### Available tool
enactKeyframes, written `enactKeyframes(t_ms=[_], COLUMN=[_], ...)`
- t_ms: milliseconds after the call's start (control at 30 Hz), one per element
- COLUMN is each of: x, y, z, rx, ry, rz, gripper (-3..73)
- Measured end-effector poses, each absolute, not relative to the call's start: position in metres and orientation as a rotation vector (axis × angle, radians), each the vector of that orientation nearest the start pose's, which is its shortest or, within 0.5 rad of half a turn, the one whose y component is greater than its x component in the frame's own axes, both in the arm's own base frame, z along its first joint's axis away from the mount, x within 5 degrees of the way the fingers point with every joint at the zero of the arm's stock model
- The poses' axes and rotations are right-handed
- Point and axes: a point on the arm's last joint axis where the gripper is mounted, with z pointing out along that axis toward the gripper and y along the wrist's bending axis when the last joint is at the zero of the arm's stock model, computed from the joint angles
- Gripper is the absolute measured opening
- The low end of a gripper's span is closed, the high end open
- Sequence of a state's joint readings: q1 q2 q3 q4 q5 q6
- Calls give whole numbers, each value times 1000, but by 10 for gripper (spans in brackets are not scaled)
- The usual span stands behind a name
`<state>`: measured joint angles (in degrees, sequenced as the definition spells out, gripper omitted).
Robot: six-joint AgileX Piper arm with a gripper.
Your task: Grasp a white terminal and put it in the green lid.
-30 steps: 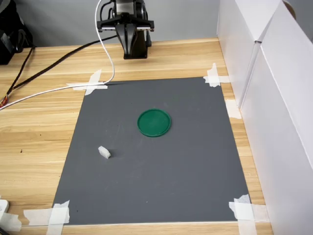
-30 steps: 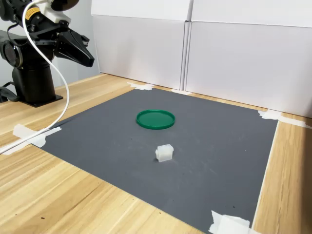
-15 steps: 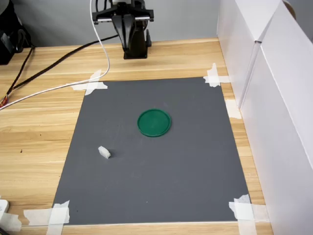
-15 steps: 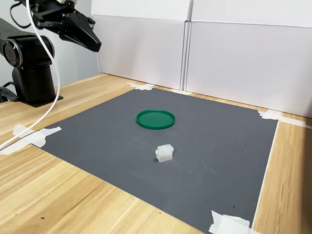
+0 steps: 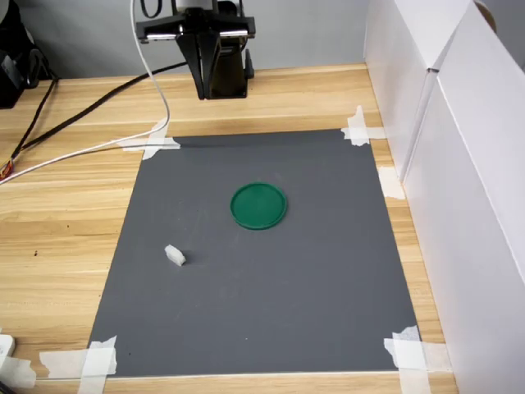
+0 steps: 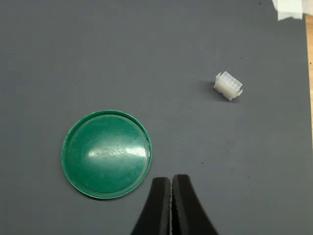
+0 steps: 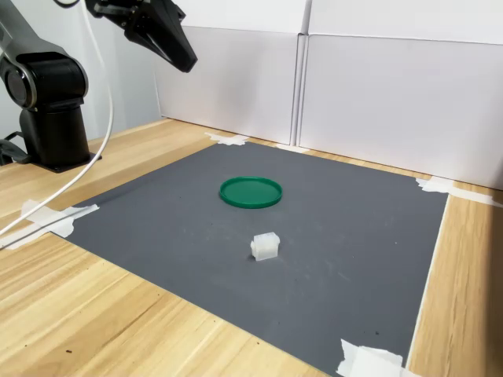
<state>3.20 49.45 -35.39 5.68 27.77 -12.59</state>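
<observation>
Pale wooden tabletop (image 5: 74,213) carries a dark grey mat (image 5: 262,254) held down by white tape strips at its four corners, one of them at the near corner on the first exterior view's right (image 5: 408,351). White panels (image 7: 369,86) wall the far side in the second exterior view. A white cable (image 5: 90,148) and a black cable (image 5: 82,111) trail across the wood beside the arm's black base (image 7: 49,118), clear of the mat's middle.

One green lid (image 5: 258,205) lies flat near the mat's centre, nothing in it. One white terminal (image 5: 175,255) rests on the mat, well apart from the lid, toward the first exterior view's left and nearer that camera; nothing stands between the two.

The gripper (image 6: 171,205) hangs high above the mat's far edge, touching nothing. In the wrist view its two black fingers (image 6: 156,210) lie pressed together with only a hairline seam between them, pointing just past the lid's rim. That view also shows the terminal's ribbed, socketed face (image 6: 228,85), which the exterior views blur into a plain block. In the second exterior view the gripper (image 7: 182,56) is only a dark wedge, probably together there too.
</observation>
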Motion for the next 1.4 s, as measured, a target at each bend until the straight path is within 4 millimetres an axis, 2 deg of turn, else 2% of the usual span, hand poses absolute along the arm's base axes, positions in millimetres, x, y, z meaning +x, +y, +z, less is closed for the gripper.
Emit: enactKeyframes(t_ms=[333, 500, 767, 967, 1167, 1400], x=[219, 239, 266, 287, 306, 325], y=[14, 14, -5, -22, -29, -32], z=[299, 304, 303, 301, 303, 299], rx=[-343, -466, -574, -759, -981, -1172], ry=[2373, 2386, 2396, 2376, 2348, 2374], rz=[-55, -115, -210, -304, -371, -310], gripper=[-15, -15, -15, -15, -15, -15])
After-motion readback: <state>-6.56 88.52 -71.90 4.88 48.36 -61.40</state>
